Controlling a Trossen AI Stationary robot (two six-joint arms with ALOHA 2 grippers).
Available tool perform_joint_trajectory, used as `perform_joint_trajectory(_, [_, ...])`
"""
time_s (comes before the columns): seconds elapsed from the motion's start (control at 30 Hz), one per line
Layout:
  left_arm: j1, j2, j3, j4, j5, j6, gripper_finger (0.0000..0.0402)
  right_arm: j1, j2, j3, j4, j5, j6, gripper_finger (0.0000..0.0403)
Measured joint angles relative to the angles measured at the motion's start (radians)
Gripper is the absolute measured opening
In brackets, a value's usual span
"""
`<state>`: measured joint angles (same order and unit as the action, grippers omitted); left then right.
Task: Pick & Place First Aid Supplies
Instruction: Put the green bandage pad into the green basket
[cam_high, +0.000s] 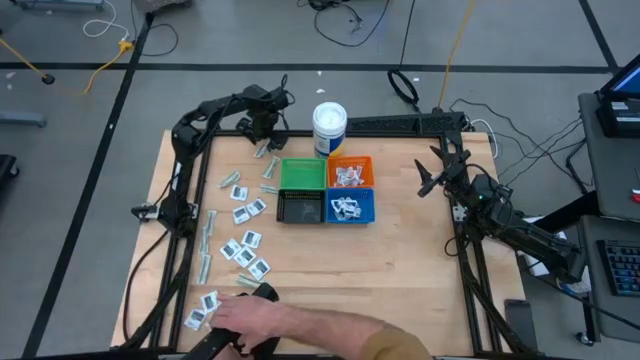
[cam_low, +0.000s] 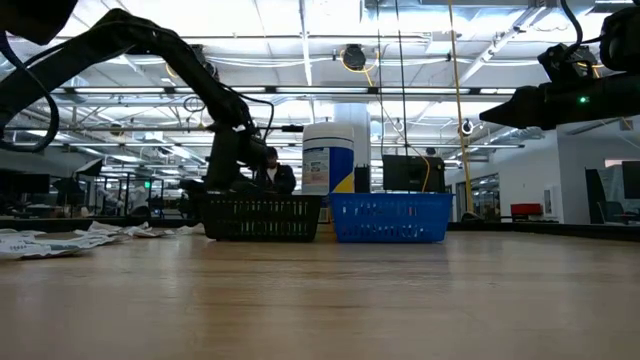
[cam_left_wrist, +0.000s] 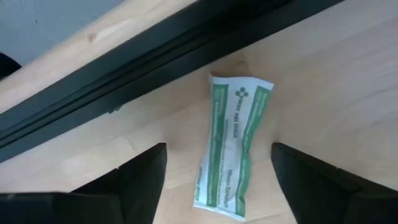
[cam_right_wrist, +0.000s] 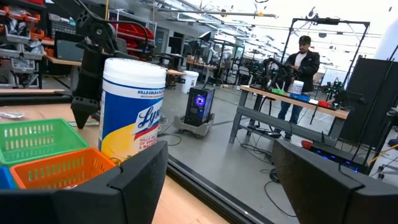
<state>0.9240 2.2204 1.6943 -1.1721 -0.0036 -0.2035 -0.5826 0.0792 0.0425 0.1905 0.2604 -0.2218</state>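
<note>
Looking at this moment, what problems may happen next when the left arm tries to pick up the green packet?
1. The green packet lies flat on the table between the open fingers of the left gripper; flat things may slip from the grasp.
2. It lies near the black rail at the table edge, so the fingers might hit it.
3. A person's hand rests among the white packets at the front edge; if the left arm moves there, it could hit the hand.

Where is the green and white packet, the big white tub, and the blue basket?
green and white packet (cam_left_wrist: 231, 146): left wrist view, middle of its printed face.
white tub (cam_high: 329, 128): high view, on its round lid.
blue basket (cam_low: 390, 217): low view, middle of its front mesh wall.
</note>
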Motion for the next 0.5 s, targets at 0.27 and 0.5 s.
perform_joint_trajectory(0.27, [-0.003, 0.0, 0.0, -0.001, 0.029, -0.011, 0.0178, 0.0, 0.0, 0.0, 0.0, 0.0, 0.0, 0.0286])
perform_joint_trajectory(0.5, [-0.008, 0.0, -0.001, -0.005, 0.044, -0.007, 0.0077, 0.0, 0.0, 0.0, 0.0, 0.0, 0.0, 0.0282])
